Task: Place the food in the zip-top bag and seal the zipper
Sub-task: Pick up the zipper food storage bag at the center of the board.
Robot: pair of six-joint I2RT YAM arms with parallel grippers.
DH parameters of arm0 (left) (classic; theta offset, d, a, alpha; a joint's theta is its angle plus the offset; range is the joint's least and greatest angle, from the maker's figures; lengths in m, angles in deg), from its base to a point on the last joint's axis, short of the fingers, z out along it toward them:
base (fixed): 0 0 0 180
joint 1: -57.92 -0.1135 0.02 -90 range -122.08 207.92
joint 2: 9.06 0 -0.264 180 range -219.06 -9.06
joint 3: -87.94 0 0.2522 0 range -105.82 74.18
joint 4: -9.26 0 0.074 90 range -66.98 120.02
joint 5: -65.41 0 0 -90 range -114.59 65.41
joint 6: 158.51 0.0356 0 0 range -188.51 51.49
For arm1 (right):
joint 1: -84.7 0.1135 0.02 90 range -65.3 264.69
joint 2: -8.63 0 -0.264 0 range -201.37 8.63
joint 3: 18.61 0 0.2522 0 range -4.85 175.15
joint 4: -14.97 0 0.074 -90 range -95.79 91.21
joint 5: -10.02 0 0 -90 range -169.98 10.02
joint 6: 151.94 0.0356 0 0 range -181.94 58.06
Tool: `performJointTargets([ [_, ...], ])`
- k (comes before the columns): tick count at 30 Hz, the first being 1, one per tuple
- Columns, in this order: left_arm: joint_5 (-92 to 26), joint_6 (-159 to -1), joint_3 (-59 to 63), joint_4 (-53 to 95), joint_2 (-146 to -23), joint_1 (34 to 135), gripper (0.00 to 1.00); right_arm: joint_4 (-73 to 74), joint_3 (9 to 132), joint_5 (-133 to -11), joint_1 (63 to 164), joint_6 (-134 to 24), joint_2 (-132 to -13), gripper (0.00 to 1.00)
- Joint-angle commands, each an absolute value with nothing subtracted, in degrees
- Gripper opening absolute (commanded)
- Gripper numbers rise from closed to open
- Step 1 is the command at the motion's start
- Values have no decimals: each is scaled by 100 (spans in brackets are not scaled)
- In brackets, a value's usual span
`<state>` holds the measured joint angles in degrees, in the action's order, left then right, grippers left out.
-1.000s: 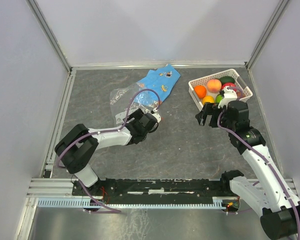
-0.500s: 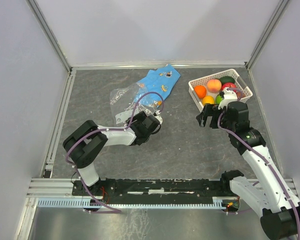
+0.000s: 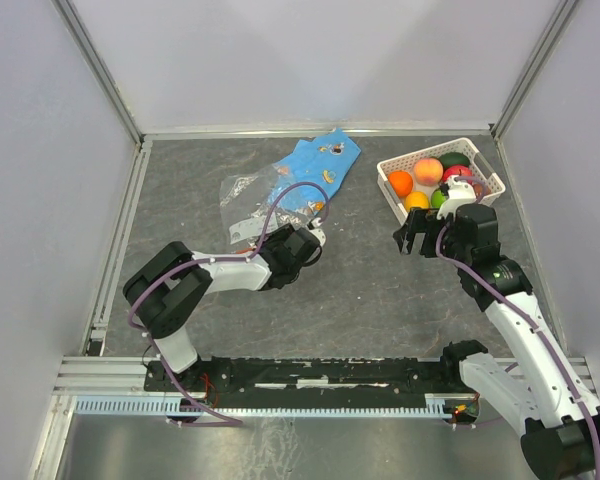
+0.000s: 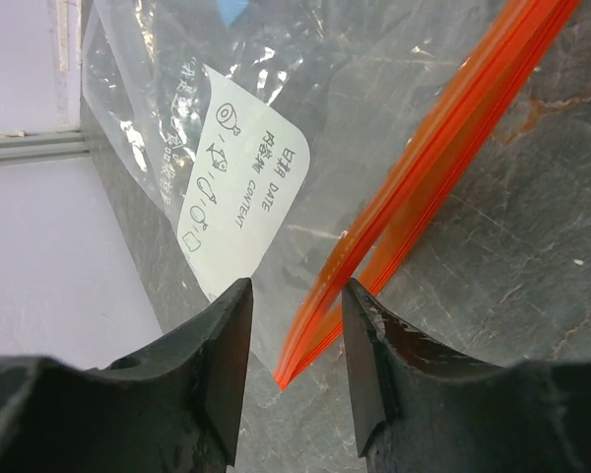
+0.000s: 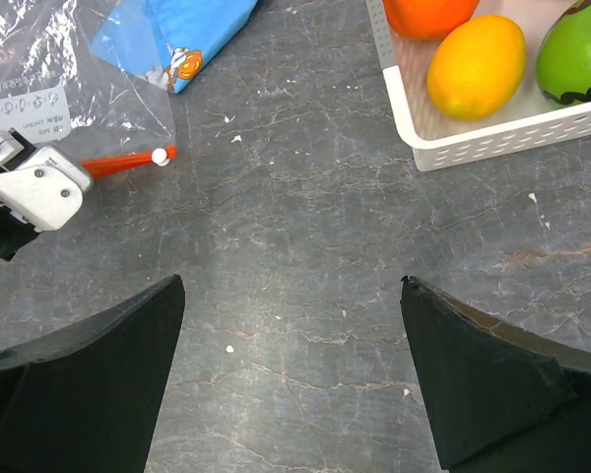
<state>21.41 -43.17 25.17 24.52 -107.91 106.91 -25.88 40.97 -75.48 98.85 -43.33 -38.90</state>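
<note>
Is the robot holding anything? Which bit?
Nothing yet. The left gripper is open, the zipper end between its jaws; the right gripper is open and empty.

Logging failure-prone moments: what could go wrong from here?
The left gripper, open, straddles only the end corner of the zipper; closing there may slip off the thin strip or pinch both lips together.
The zip-top bag lies flat, so one corner grip may not open a mouth for the food.

Six toy fruits seen, one bag, one basket, one cloth.
</note>
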Motion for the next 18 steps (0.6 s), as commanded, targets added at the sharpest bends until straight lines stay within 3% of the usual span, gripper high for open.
performJointTargets([
  [1, 2306, -4114, 2269, 2029, -10852, 10722, 47, -2429, 4088, -7611, 9913, -4375, -3857, 99],
  [14, 2512, -3705, 2334, 1120, -11542, 10696, 43, -2271, 3915, -7586, 9911, -4339, -3917, 99],
  [18, 2688, -3552, 2322, 866, -11605, 10694, 36, -2252, 3871, -7576, 9916, -4340, -3927, 99],
])
